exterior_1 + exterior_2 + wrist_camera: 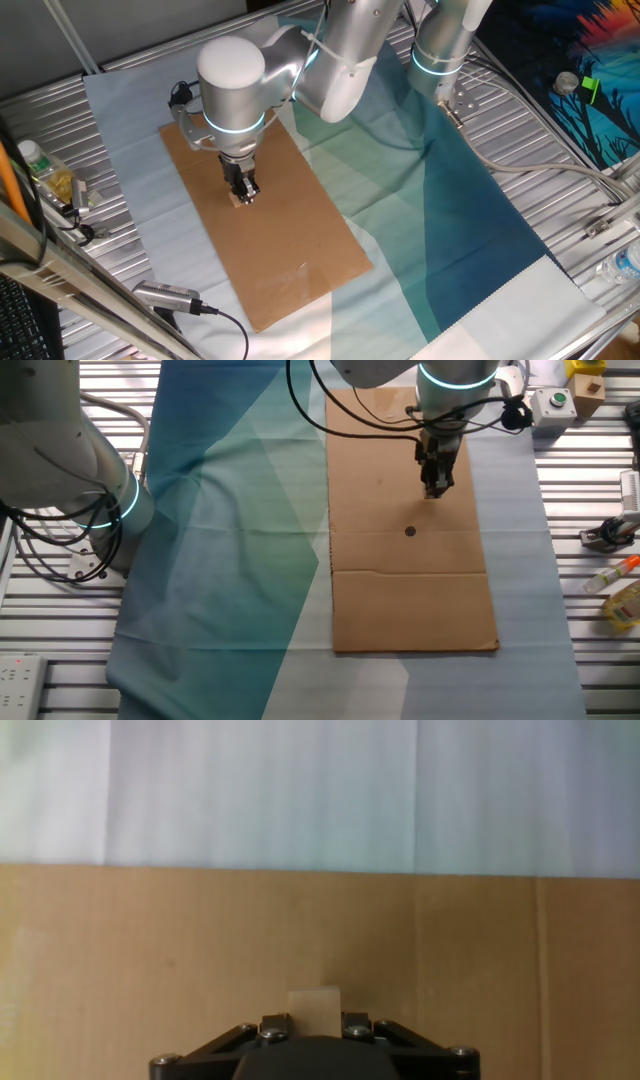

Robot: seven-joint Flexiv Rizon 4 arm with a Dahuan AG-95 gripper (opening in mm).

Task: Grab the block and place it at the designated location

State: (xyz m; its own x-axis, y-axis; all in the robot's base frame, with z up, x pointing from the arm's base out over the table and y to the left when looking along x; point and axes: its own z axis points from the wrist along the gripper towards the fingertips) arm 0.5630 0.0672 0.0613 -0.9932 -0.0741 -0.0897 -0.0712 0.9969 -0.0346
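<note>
The pincer (243, 193) points straight down over the brown cardboard sheet (300, 265), which lies flat on the pale cloth (130, 200) covering the desk (30, 110). In the hand view the block (315, 1011) sits between the two black fingers (272, 1023), one on each side of it, so the pincer is clamped on the block. Whether the block touches the cardboard sheet or is raised just above it cannot be determined. In the other fixed view the designated location (410, 531) appears as a black dot on the cardboard sheet, apart from the pincer (434, 486) and nearer the sheet's crease. The block is therefore near the designated location but not on it.
</note>
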